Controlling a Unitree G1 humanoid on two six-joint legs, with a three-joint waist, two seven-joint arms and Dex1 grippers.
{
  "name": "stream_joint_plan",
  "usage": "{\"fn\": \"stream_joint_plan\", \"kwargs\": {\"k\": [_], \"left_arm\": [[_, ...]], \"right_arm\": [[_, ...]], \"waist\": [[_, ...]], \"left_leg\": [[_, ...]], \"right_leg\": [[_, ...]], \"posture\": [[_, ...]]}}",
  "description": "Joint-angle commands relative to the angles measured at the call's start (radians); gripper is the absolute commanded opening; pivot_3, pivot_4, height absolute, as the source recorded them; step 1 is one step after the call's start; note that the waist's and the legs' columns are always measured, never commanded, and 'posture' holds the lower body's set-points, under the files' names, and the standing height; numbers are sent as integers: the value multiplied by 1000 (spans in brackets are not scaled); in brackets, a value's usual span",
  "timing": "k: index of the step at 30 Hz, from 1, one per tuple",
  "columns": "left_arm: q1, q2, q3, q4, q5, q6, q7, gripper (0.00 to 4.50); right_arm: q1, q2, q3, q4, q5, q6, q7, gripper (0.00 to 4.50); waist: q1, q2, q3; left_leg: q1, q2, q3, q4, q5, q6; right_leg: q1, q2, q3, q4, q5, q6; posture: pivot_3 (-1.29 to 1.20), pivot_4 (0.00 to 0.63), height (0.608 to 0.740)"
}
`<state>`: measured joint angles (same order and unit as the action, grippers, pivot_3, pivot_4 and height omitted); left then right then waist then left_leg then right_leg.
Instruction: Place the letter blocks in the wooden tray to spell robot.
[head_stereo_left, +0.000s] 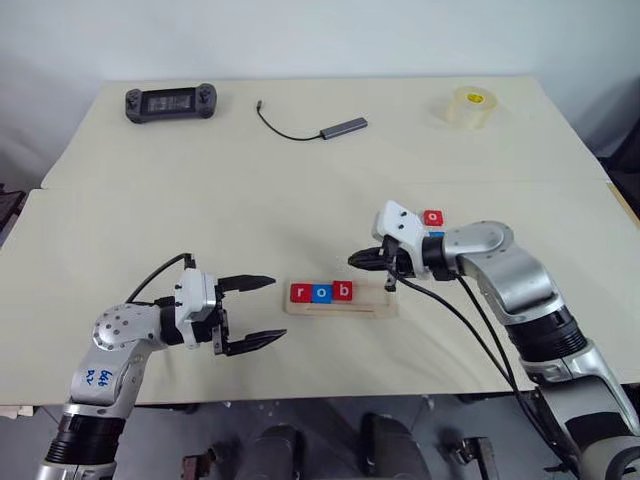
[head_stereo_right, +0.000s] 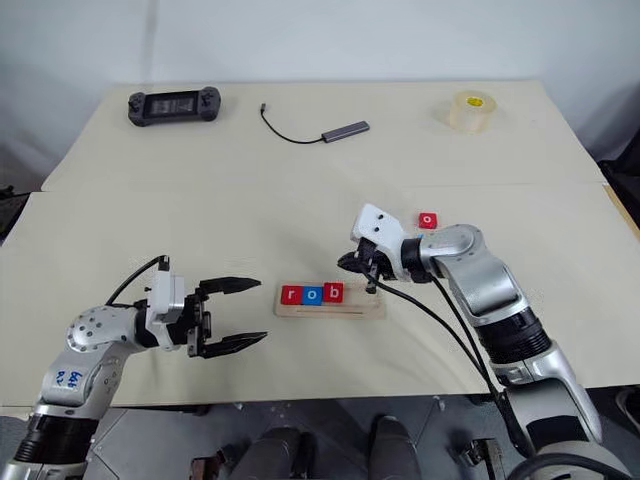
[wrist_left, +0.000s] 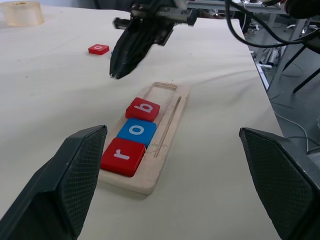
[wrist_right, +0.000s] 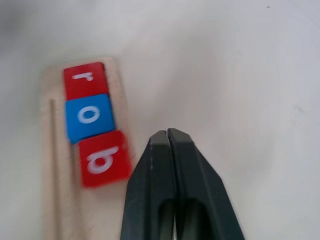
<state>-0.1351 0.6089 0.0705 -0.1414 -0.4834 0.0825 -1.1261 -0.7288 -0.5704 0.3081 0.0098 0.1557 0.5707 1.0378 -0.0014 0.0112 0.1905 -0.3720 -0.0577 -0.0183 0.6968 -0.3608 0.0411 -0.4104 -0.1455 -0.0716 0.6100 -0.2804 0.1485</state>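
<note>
Three letter blocks, r (head_stereo_left: 299, 293), o (head_stereo_left: 320, 293), b (head_stereo_left: 342, 291), in wooden tray (head_stereo_left: 375, 306), b askew. Right gripper (head_stereo_left: 356, 260) closed, empty, above tray; left gripper (head_stereo_left: 262, 312) open, idle. Next, probably: fetching red o block (head_stereo_left: 432, 217) for the fourth place.

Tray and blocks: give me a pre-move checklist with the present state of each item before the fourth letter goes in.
1. Tray holds r, o, b in order: ok.
2. Slot past the b is free: ok.
3. Red o block lies on the table, reachable: ok.
4. Blue block beside it, letter hidden by the right arm: cannot tell.
5. Right gripper shut and holding nothing; must open to pick: not ok.
6. Left gripper open, clear of the tray: ok.
</note>
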Motion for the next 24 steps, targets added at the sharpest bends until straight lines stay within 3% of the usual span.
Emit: {"fn": "stream_joint_plan", "kwargs": {"k": [1, 15, 21, 24], "left_arm": [[2, 5, 12, -17, -8, -9, -1, 4500], [7, 3, 11, -28, -7, -6, 14, 4500], [4, 2, 9, -17, -9, -7, 9, 4500], [-10, 4, 9, 7, -7, -12, -1, 4500]], "right_arm": [[0, 22, 32, -4, -16, -39, 15, 10], [30, 7, 57, -49, -15, -34, 68, 10], [81, -26, -117, -119, 81, -96, 56, 10], [181, -83, -237, -189, 137, -93, 54, 535]], "waist": [[-2, 0, 0], [-2, 0, 0], [1, 0, 0], [7, 0, 0]], "left_leg": [[0, 0, 0, 0, 0, 0], [0, 0, 0, 0, 0, 0], [0, 0, 0, 0, 0, 0], [0, 0, -1, 0, 0, 0]], "right_leg": [[0, 0, 0, 0, 0, 0], [0, 0, 0, 0, 0, 0], [0, 0, 0, -1, 0, 0], [1, 0, -1, -1, 0, 0]], "posture": [[0, 150, 740], [0, 150, 740], [0, 150, 740], [0, 150, 740]]}}
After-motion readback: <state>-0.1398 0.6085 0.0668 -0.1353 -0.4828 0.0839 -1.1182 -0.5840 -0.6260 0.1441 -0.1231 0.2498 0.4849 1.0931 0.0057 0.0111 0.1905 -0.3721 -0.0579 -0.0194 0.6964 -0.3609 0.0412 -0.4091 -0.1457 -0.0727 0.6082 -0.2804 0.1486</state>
